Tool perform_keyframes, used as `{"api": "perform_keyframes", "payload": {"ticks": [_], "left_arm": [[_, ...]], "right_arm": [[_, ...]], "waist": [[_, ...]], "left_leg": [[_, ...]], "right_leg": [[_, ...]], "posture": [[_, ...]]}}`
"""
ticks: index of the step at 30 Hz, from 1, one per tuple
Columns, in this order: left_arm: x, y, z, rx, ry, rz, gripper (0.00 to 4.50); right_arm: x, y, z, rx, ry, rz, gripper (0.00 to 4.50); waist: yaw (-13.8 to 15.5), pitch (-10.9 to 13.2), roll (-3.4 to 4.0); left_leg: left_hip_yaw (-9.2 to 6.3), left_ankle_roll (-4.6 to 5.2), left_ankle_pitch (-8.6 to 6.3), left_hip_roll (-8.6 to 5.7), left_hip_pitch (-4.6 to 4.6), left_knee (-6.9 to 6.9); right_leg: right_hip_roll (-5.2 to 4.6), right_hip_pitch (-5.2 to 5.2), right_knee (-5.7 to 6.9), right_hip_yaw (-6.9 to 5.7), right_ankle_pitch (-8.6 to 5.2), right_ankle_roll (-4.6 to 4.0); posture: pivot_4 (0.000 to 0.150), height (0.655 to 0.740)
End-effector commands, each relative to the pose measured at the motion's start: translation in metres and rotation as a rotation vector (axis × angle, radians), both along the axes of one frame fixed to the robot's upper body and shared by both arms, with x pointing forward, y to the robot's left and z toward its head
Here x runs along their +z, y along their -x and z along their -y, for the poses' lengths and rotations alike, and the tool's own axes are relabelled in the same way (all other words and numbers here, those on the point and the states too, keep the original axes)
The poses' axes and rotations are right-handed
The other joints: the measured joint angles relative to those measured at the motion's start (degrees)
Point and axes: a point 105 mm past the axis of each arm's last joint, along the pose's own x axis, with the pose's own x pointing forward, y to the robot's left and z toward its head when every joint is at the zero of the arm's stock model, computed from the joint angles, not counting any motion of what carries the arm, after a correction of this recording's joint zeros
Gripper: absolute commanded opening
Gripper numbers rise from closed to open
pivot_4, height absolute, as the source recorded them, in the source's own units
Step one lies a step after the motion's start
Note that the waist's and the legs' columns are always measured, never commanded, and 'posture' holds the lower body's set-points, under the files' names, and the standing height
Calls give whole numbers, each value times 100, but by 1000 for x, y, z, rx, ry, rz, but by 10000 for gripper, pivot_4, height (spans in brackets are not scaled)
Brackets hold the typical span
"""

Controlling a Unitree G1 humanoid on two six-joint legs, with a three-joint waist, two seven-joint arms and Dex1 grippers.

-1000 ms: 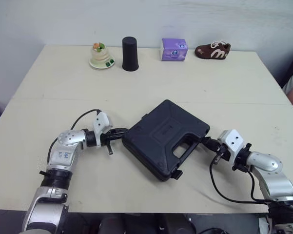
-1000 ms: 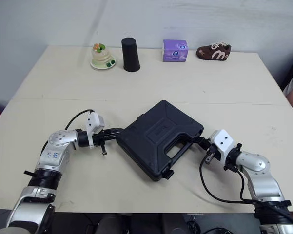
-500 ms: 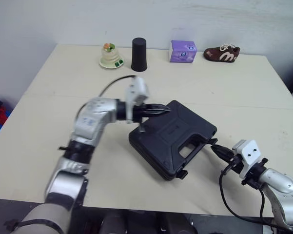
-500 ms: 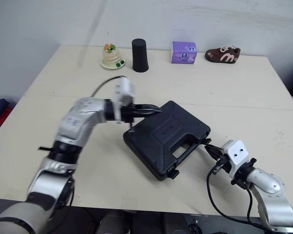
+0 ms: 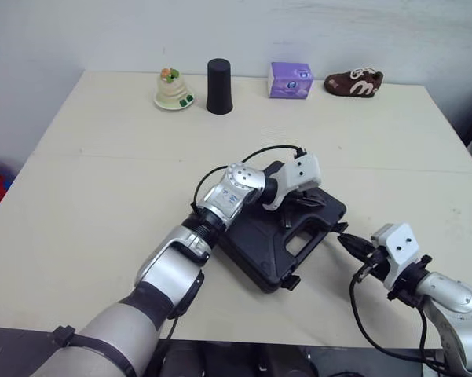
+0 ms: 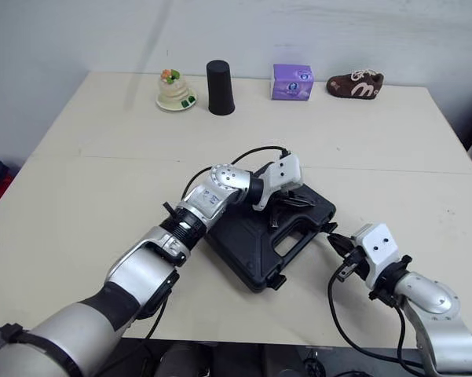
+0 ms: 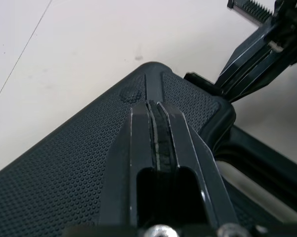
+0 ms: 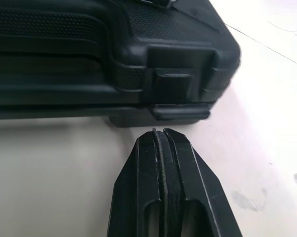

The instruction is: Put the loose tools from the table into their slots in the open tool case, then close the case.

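Head views: tool case (image 5: 261,255) lies shut toward the desk's (image 5: 102,157) front edge, right of middle. My left claw (image 5: 297,206) sits on top of it; my right claw (image 5: 344,238) points at its right-hand end.
Left wrist: fingers pressed together, empty, tips on the dotted lid (image 7: 64,163). The handle (image 7: 257,168) comes up close here.
Right wrist: fingers together, nothing held, just short of the latch (image 8: 180,81). Snapped or not, I can't tell.
Doing it well: press the lid flat with the left and nudge the latch home with the right, without sliding the case.
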Motion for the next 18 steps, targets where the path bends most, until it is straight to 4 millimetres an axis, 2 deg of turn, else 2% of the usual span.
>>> {"api": "perform_keyframes", "payload": {"ticks": [1, 5, 12, 18], "left_arm": [[-40, -1, -8, 37, -125, -36, 769], [-47, 1, -7, 37, -132, -62, 769], [-61, 6, -13, 34, -157, -110, 769], [-63, 7, -15, 38, -158, -119, 769]], "right_arm": [[9, -5, -6, 27, 0, 34, 0], [17, -10, -9, 47, 6, 81, 0], [19, -13, -7, 79, 64, 74, 0], [20, -6, 7, 94, 114, -4, 0]], "waist": [[6, -2, -3], [12, -7, -10], [0, -28, -14], [30, -45, -18]], "left_leg": [[-1, 3, -2, 0, 1, 3], [0, 20, -10, -4, 3, 15], [0, 29, -13, -5, 6, 17], [-3, 29, -14, -6, 7, 16]], "right_leg": [[0, 4, -1, -1, 1, 1], [-3, 11, -2, -5, 9, 11], [-5, 17, -3, -6, 14, 16], [-5, 20, -5, -6, 14, 15]], "posture": [[1500, 7400], [1500, 7400], [1500, 7400], [1500, 7400]]}}
